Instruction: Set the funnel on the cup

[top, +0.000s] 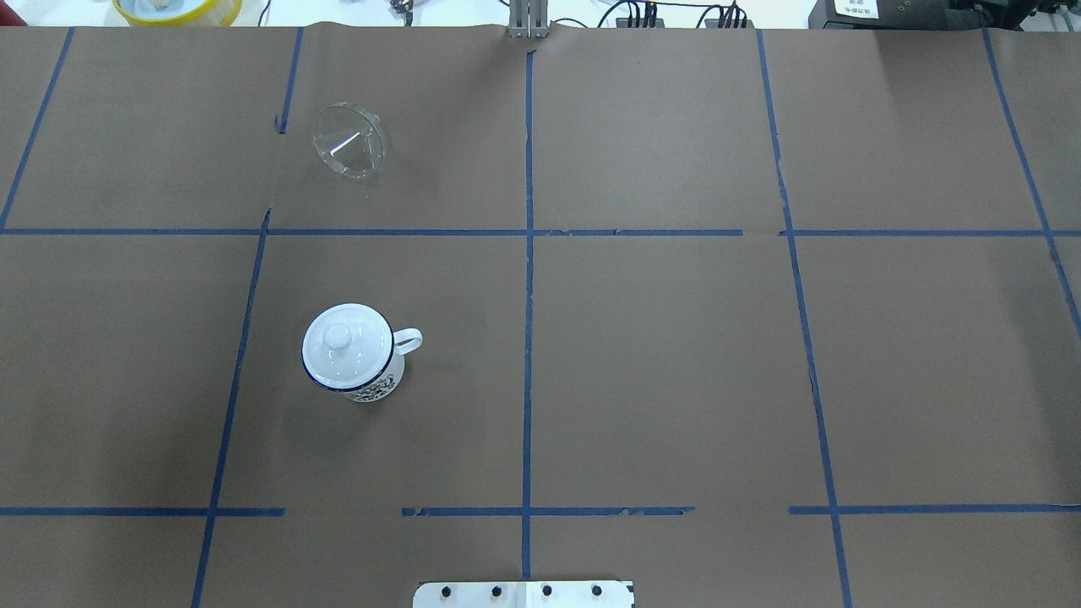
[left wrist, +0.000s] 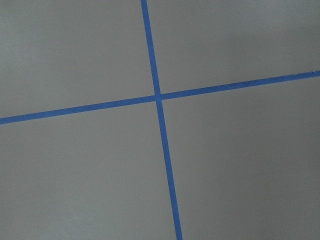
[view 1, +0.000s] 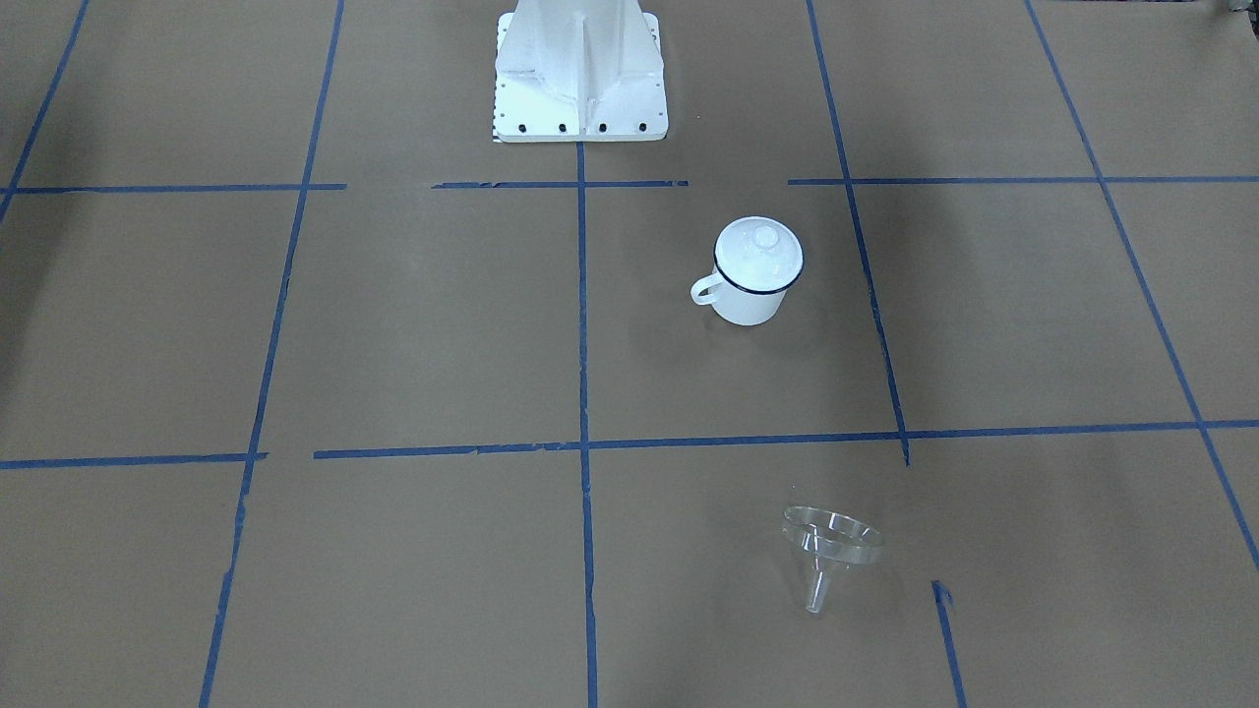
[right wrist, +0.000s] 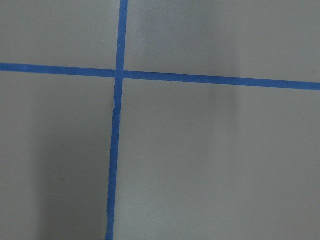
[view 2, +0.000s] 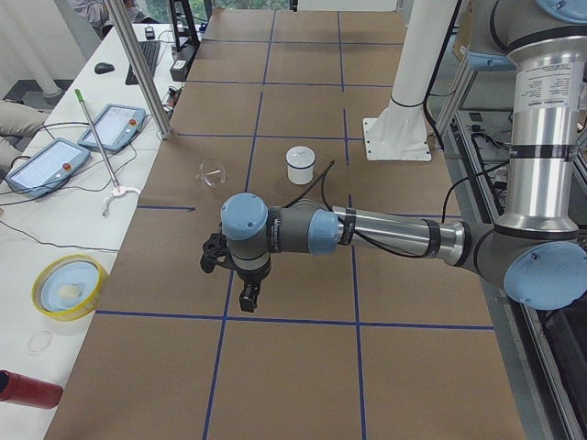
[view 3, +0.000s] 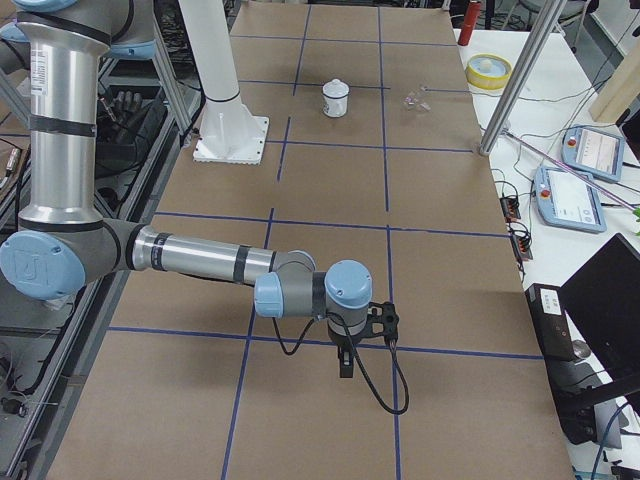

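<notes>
While neither arm appears in the overhead or front-facing views, both show in the side views, each stretched low over the worktop at its own end, well apart from the task items. The left gripper points down above a blue tape line. The right gripper likewise points down near a tape line. Whether either gripper is wide or narrow cannot be told from these views, and nothing is seen in either. Both wrist cameras record only brown paper and crossing tape.

The cup stands upright on the robot's left half of the worktop, in the grid square nearest the base. Its handle points toward the centre line. A white knobbed lid sits on its mouth, inside the dark blue rim.

The funnel lies on its side in the next square outward, on the same left half, well apart from the cup. Its spout points away from the robot, its wide mouth toward the cup. Nothing touches it.
</notes>
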Tool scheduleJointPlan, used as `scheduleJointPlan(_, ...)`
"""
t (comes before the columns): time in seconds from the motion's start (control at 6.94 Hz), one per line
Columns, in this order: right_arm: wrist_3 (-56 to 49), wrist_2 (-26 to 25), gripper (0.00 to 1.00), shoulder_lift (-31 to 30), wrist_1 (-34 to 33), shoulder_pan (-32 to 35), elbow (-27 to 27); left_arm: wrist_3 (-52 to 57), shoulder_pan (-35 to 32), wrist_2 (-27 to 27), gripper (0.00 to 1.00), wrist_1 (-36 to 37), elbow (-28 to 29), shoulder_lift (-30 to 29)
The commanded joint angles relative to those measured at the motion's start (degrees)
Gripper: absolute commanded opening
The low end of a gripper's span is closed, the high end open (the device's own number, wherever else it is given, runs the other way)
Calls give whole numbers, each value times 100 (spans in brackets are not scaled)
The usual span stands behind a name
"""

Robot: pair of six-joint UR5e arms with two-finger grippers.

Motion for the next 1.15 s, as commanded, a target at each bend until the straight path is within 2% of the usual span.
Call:
scheduleJointPlan(0.0, 0, 0, 100, 0, 0, 0, 0, -18, 0, 9, 100, 17, -5, -72)
scheduleJointPlan(0.43, 0, 0, 100, 0, 0, 0, 0, -45, 148, -9, 100, 0, -479, -116)
scheduleJointPlan(0.58, 0, 0, 100, 0, 0, 0, 0, -54, 332, -52, 100, -52, -663, -509)
scheduleJointPlan(0.72, 0, 0, 100, 0, 0, 0, 0, -115, 595, -9, 100, -366, -508, -1139)
scheduleJointPlan(0.86, 0, 0, 100, 0, 0, 0, 0, -376, 580, -35, 100, -613, -480, -1354)
scheduleJointPlan(1.01, 0, 0, 100, 0, 0, 0, 0, -640, 580, -70, 100, -1242, -497, -1330)
